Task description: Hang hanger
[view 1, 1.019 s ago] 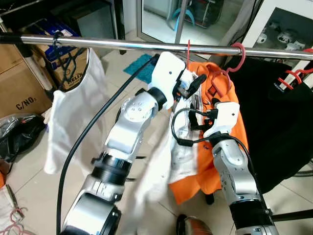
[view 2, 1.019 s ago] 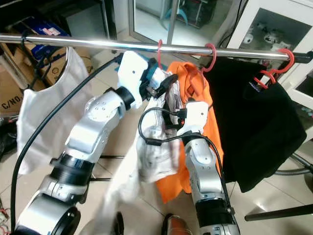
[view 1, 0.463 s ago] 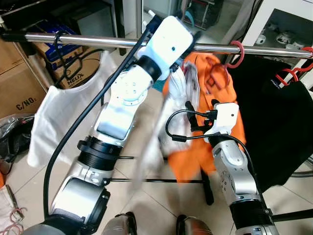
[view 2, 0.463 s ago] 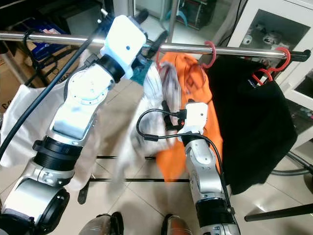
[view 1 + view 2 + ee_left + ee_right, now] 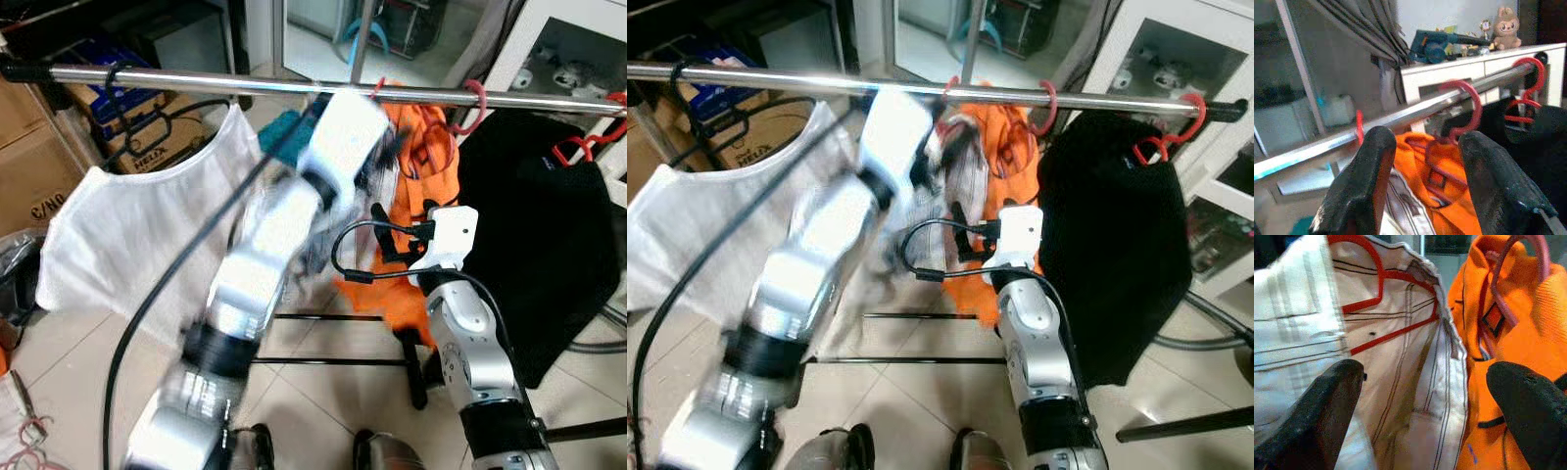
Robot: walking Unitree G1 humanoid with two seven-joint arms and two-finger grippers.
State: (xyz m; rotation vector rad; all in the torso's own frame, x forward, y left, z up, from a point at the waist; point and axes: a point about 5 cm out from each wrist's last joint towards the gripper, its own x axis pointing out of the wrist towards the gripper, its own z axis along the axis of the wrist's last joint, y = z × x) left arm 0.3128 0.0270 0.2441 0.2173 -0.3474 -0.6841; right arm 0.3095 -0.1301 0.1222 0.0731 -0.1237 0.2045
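Observation:
A red hanger (image 5: 1359,303) carries a white striped shirt (image 5: 1400,357), and its hook (image 5: 377,90) sits over the chrome rail (image 5: 176,80). My left gripper (image 5: 1426,139) is just below the rail by that hook, open with nothing between its fingers. The left arm (image 5: 274,235) is blurred with motion. Lower down, my right gripper (image 5: 1425,374) is wide open. It faces the shirt's collar and the orange garment (image 5: 1508,333) beside it, holding nothing.
A white tank top (image 5: 127,235) on a black hanger hangs at the left of the rail. The orange garment's pink hook (image 5: 477,98) and a black garment (image 5: 549,235) hang to the right. Cardboard boxes (image 5: 39,147) stand at the left, and the rack's feet (image 5: 323,338) lie on the tiles.
My left arm lifted the shirt's hanger to the rail, the hook now rests over it, and the arm is swinging down and away. The tank top has swung. The right arm has stayed put.

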